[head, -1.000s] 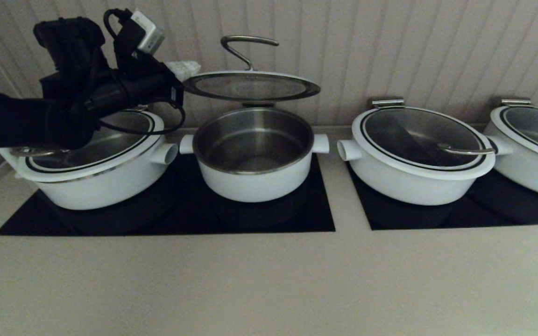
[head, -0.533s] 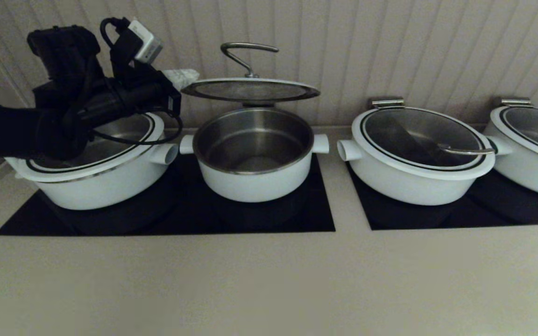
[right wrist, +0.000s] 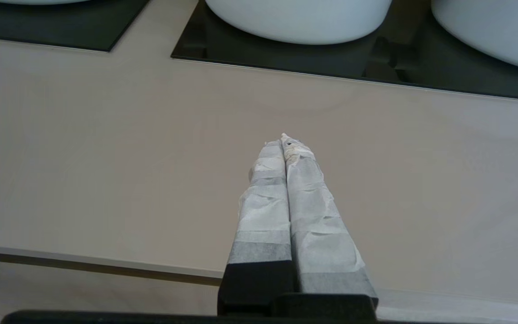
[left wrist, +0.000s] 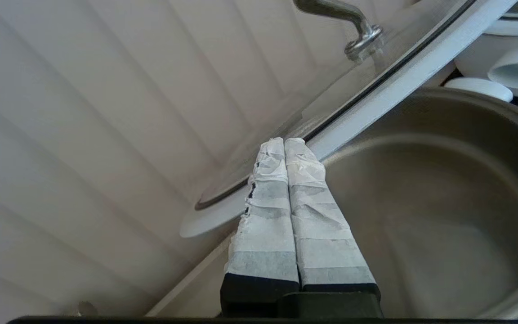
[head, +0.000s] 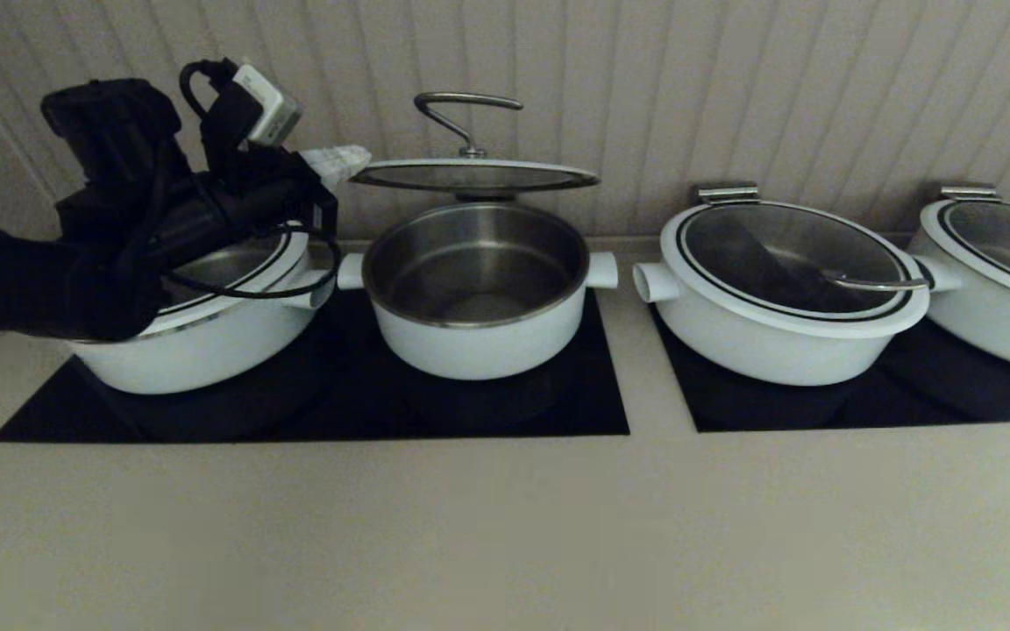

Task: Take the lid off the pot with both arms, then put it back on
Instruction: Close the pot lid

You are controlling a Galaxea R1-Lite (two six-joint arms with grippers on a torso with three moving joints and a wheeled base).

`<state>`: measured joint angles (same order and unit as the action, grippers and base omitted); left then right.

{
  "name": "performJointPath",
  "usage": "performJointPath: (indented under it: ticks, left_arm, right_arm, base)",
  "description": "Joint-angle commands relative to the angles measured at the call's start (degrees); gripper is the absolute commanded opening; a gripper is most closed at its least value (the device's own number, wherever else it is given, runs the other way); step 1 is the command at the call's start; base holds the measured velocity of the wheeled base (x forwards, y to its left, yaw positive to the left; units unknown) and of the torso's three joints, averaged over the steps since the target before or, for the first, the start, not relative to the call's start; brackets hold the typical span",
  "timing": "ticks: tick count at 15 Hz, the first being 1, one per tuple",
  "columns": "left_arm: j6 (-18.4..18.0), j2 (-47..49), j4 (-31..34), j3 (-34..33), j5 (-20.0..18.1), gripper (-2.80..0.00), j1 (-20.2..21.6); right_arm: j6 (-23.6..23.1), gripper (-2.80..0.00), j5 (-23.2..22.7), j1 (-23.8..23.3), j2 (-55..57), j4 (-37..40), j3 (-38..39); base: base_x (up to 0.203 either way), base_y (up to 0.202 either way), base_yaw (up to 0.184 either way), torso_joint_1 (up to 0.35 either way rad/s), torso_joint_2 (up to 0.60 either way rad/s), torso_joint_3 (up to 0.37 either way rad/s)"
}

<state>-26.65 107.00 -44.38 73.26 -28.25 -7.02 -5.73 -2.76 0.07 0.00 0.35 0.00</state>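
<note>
Pushing down lid (head: 473, 176) rim over pot (head: 476, 294), left pincer (left wrist: 284, 143), no readable writing

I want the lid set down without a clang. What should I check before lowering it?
1. Grip: left gripper has its jaws shut against the rim of the lid, not around it: not ok.
2. Lid level: tilted up at the back of the pot: not ok.
3. Lid centred over the pot: lined up side to side, front to back unclear: cannot tell.
4. Pot inside free of objects: ok.
5. Second arm sharing the load: right gripper hangs shut over the counter, away from the lid: not ok.
</note>
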Motion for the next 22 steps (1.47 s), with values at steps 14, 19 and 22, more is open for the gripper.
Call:
performJointPath:
  ticks: [14, 19, 22]
  left_arm:
    - [0.1, 0.3, -11.9, -9.7, 0.0, -2.80, 0.0]
    - [0.1, 0.3, -16.4, -14.3, 0.2, -2.80, 0.0]
    - [0.0, 0.4, -17.1, -15.3, 0.2, -2.80, 0.0]
  right_arm:
    - [-0.1, -2.80, -0.1, 0.0, 0.1, 0.0, 0.0]
    - [-0.1, -2.80, -0.1, 0.0, 0.0, 0.0, 0.0]
    - [-0.1, -2.80, -0.1, 0.0, 0.1, 0.0, 0.0]
  base:
    - [0.000, 0.000, 0.000, 0.000, 0.00, 0.000]
    - [0.000, 0.000, 0.000, 0.000, 0.00, 0.000]
    - [0.000, 0.000, 0.000, 0.000, 0.00, 0.000]
